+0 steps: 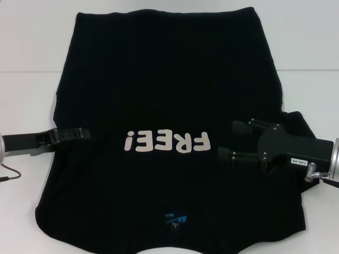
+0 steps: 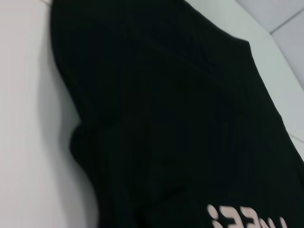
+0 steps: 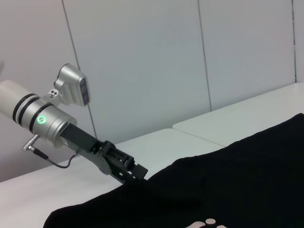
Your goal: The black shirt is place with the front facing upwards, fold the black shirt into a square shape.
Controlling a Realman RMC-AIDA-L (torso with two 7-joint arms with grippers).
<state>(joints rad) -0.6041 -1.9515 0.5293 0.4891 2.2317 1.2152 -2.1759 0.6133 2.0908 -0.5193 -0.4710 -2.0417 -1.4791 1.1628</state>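
The black shirt (image 1: 169, 106) lies spread front-up on the white table (image 1: 26, 106), its long axis running away from the robot: the blue neck label (image 1: 175, 221) is at the near edge, the hem at the far edge, and the white "FREE!" lettering (image 1: 165, 142) sits across the middle, between the two grippers. Taking that lettering as the landmark, the left gripper (image 1: 85, 132) is to its left, at the shirt's left edge and level with the letters, its thin fingers at the cloth; whether they are pinching the edge or merely touching it I cannot tell. The right gripper (image 1: 225, 142) is just to the right of the lettering, over the shirt body, with its two fingers apart and nothing between them. The right sleeve shows beyond the right gripper; on the left no sleeve sticks out, so that side seems already turned in, though this is a judgement. The left gripper is farther from the lettering than the right, so a side fold would probably carry cloth inward across the long axis toward it. No container is in view.
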